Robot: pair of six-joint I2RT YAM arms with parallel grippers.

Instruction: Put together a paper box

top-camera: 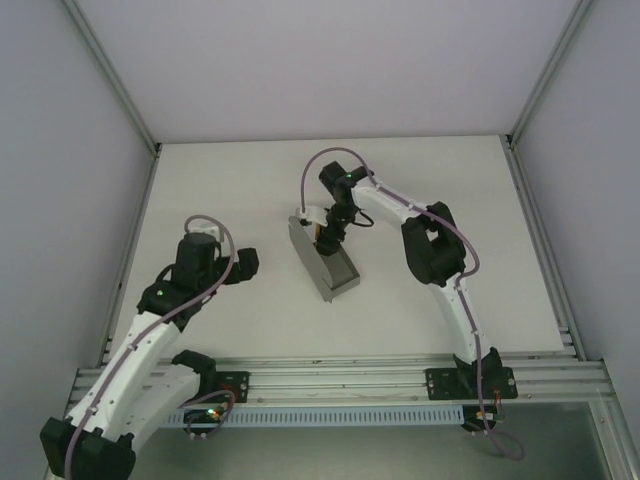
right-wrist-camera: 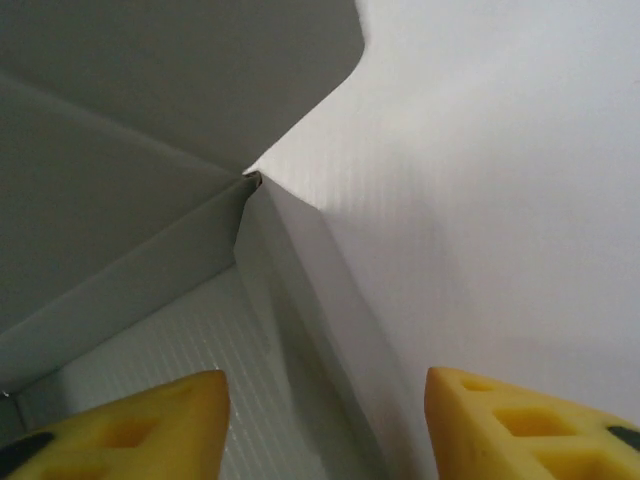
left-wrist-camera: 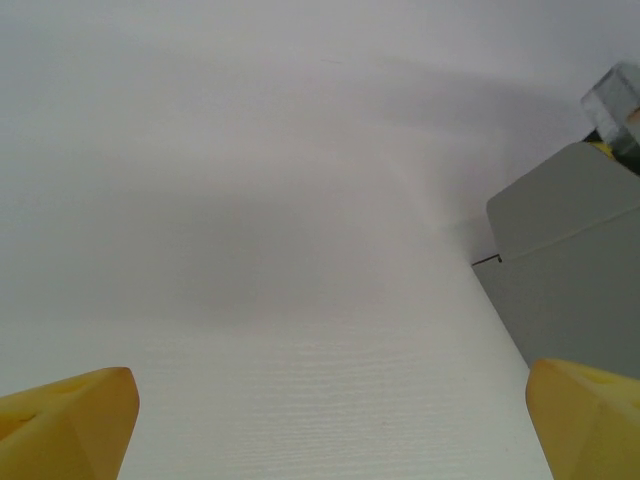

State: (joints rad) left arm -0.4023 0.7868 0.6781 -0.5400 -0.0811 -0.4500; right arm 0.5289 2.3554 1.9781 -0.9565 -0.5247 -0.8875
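Right end effector point(right-wrist-camera: 322, 400) is down at the far end of the paper box point(top-camera: 335, 268). Its yellow fingers point(right-wrist-camera: 150, 425) stand partway apart w/ a thin grey side wall running btwn them, not pressed on it. Box sits near the middle of the bench point(top-camera: 220, 180), part-folded: side walls up, top open, long axis angled far-left to near-right, tallest wall on its left side. One flap leans overhead in right wrist view. Left end effector point(left-wrist-camera: 330, 425) is spread wide, nothing btwn its fingers, well above bare bench just left of box and not touching it. Box's grey wall shows at right edge of left wrist view.
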